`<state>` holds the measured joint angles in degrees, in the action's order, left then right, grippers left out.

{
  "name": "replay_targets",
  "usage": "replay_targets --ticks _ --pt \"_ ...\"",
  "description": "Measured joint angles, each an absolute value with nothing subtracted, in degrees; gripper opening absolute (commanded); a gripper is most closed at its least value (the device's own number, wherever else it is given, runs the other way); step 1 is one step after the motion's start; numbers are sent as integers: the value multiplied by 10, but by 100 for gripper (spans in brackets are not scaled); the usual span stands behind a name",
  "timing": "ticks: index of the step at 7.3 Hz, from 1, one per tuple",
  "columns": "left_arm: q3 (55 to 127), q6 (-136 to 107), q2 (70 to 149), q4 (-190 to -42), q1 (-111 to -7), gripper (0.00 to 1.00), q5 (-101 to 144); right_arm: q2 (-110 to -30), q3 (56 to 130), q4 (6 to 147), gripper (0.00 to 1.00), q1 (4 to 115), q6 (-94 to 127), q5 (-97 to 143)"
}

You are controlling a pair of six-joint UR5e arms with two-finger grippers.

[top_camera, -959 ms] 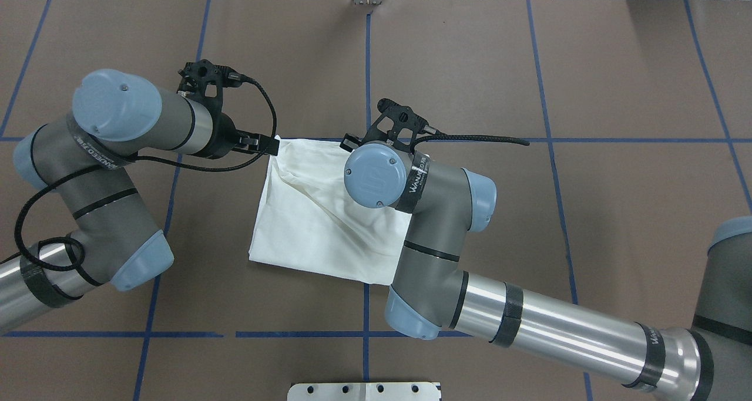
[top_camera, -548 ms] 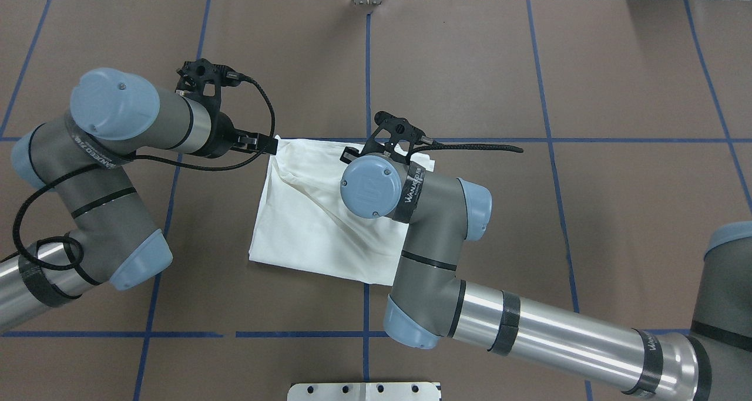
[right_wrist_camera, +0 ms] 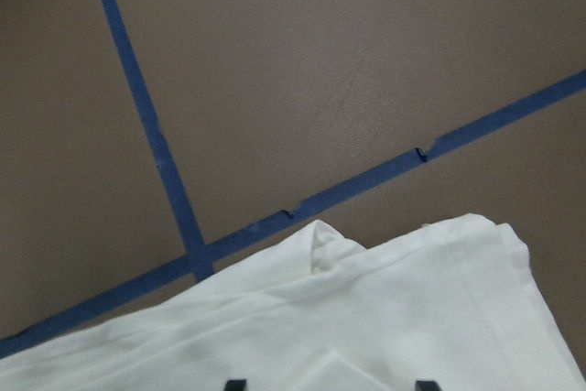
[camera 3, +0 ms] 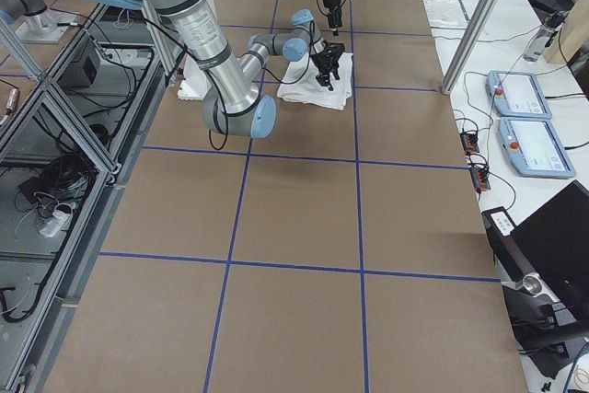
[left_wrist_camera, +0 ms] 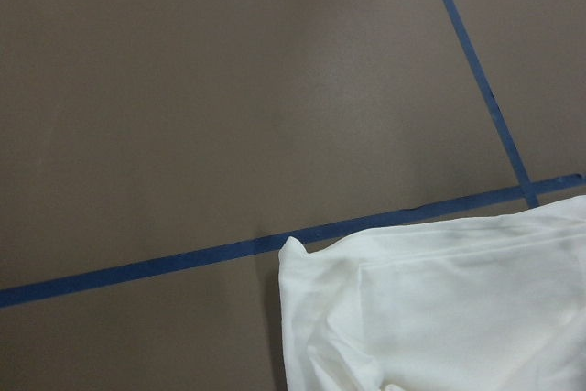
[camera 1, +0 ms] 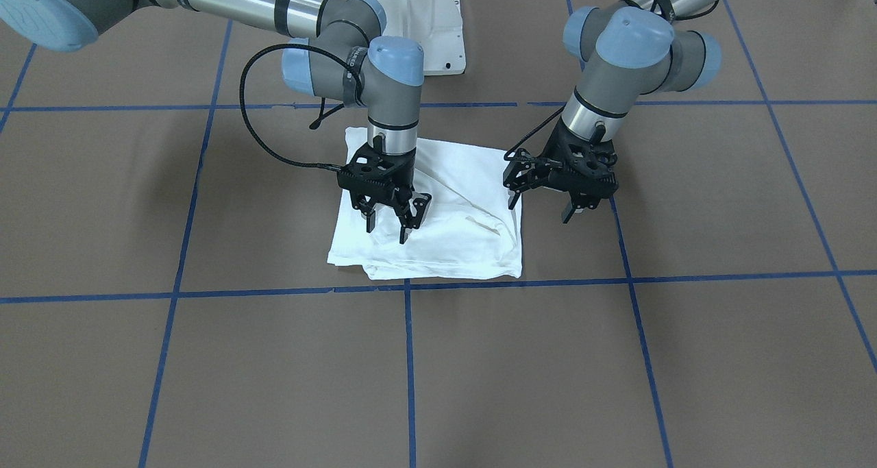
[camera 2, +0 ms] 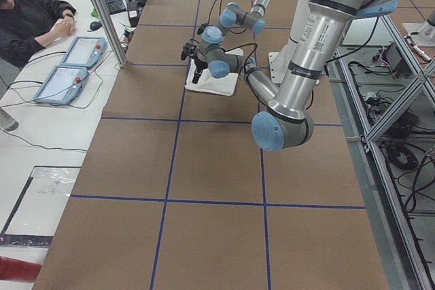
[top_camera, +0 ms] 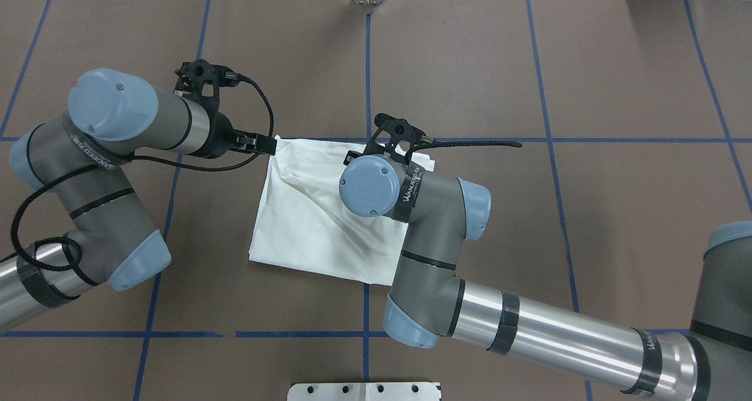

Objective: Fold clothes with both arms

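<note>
Right arm: over the last 1.0 s its wrist has drifted a little back toward the robot's base, uncovering the far right corner of the cloth in the overhead view. Left arm: barely changed.

Right gripper: jaws spread, nothing between them, hovering just above the top layer near the far right of the cloth. The right wrist view confirms this, with 2 fingertips apart at the frame's bottom edge and white fabric under them.

Left gripper: jaws also spread and empty, hanging at the cloth's left edge, near the far left corner. I cannot tell whether either tip touches the fabric.

T-shirt: lies flat on the table as 1 compact, roughly square bundle. Its far edge runs just beside a line of blue tape, close to a crossing. No sleeves stick out and no text block shows. A diagonal ridge and some puckering cross the top layer. At the far edge a lower layer peeks out past the upper one.

Progress, my judgement: the main folds look done and neither arm is holding cloth. What is left is at most 1 more halving or a tidy-up of the rumpled top layer and the uneven far edge, then withdrawal of both arms.
</note>
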<state>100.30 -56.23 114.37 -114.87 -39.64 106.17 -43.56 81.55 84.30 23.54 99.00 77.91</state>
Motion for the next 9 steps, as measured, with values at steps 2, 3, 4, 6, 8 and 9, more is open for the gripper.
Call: replay_targets --ticks 2,3,4,6,8,9 --pt "1004 -563 1143 -1149 -396 100 1061 -428 809 862 58 237 988 784" --pt "1004 -563 1143 -1149 -396 100 1061 -418 800 869 58 238 988 786" --pt "1004 -563 1143 -1149 -396 100 1061 -412 790 874 57 238 988 787" --pt "1004 -563 1143 -1149 -396 100 1061 -394 767 878 56 243 987 796" --pt "1004 -564 1142 -1149 -396 100 1062 -378 748 893 52 248 982 806" --pt "1004 -564 1142 -1149 -396 100 1062 -376 746 905 50 248 980 808"
